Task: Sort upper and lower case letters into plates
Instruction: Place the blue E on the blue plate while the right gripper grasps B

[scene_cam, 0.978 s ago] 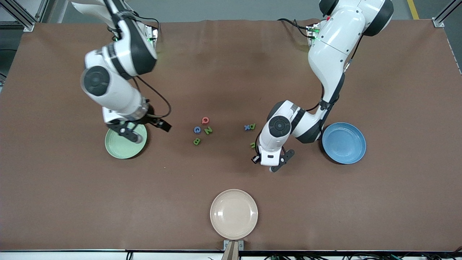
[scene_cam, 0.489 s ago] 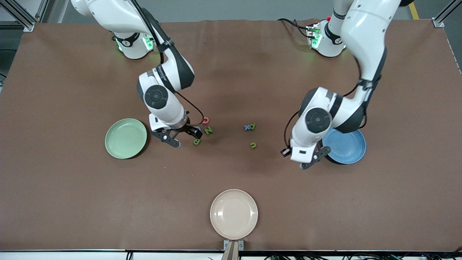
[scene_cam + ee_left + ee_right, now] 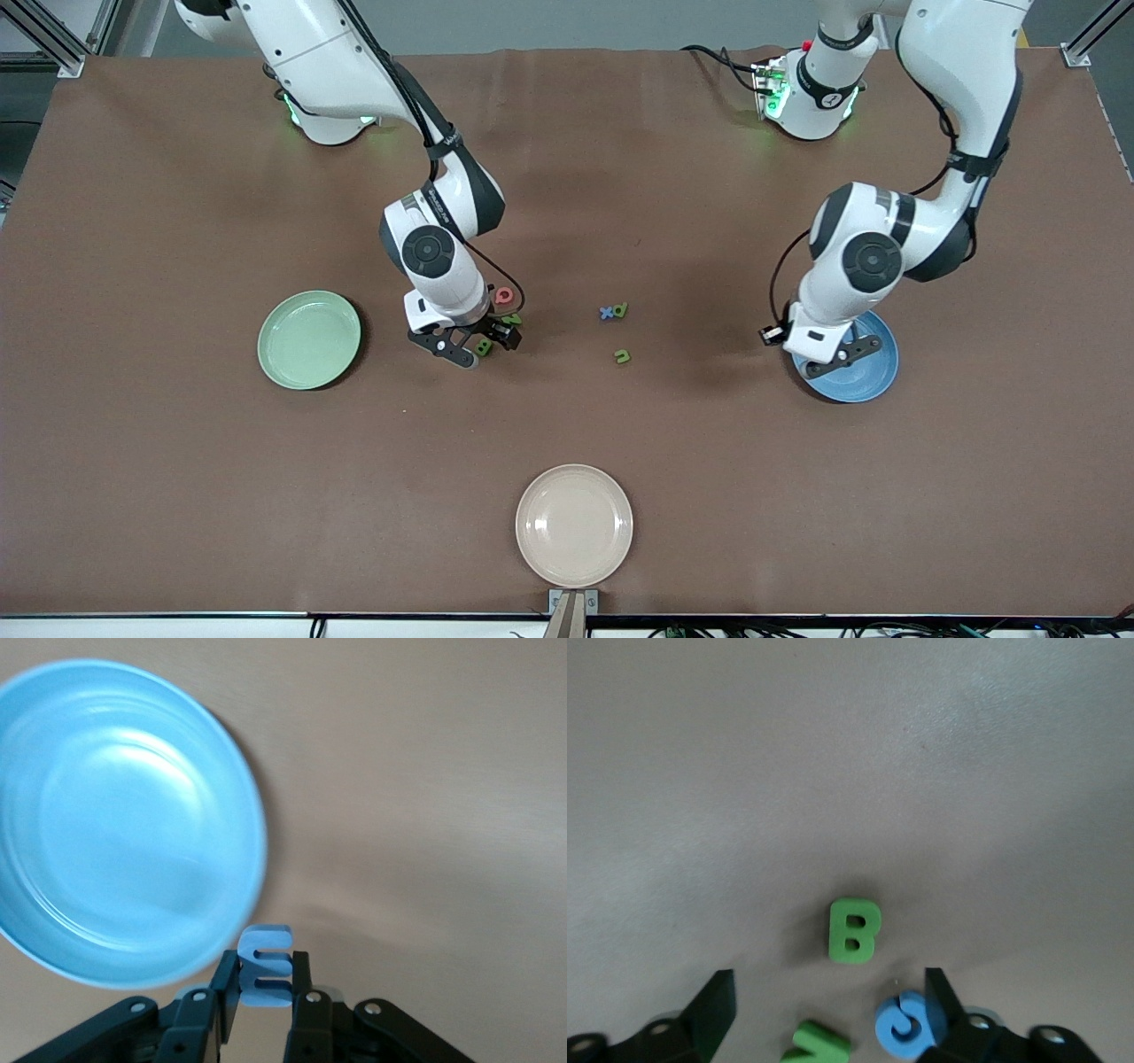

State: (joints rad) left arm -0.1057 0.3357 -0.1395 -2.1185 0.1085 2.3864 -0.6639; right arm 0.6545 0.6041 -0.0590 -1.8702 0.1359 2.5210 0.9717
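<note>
The pale green plate [image 3: 308,340], round and shallow, sits bare toward the right arm's end of the worktop [image 3: 177,478]. The right hand [image 3: 470,345], fingers spread, partly hides chunky letters [image 3: 853,929]. The left hand [image 3: 264,1003] pinches a pale blue letter [image 3: 266,964] over the glossy blue plate [image 3: 864,377].

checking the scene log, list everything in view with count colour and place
green plate: one, pale green, toward the right arm's end of the table
blue plate: one, toward the left arm's end
beige plate: one, cream, nearest the front camera
letter cluster: green B, blue letter, green letter, red letter, beside one another mid table
loose letters: blue x touching a green one, another green one nearer the camera
pale blue letter: one, in the left gripper
table: brown cover
right gripper: open over the cluster
left gripper: shut on the pale blue letter, over the blue plate's edge
</note>
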